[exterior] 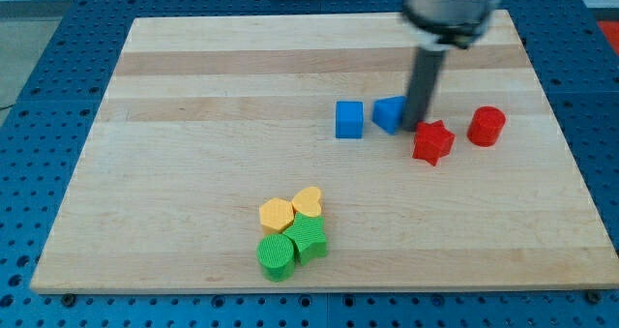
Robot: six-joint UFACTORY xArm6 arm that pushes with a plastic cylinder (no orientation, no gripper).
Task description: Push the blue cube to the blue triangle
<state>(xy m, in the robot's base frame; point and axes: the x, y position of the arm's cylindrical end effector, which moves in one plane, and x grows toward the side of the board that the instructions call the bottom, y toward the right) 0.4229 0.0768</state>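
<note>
Blue cube (349, 119) beside blue triangle (390, 114), unlabelled

A robotics laboratory bench: a pale wooden board (193, 96) lies on a blue perforated mounting table (48, 96), its grid of fixing holes showing at 9 and 3 o'clock. A dark robot rod (423, 91) descends from 12 o'clock; small coloured test blocks dot the board.

Single camera, raised at the board's (319, 57) near edge, looking down obliquely across it; whole board framed, mid-range
</note>
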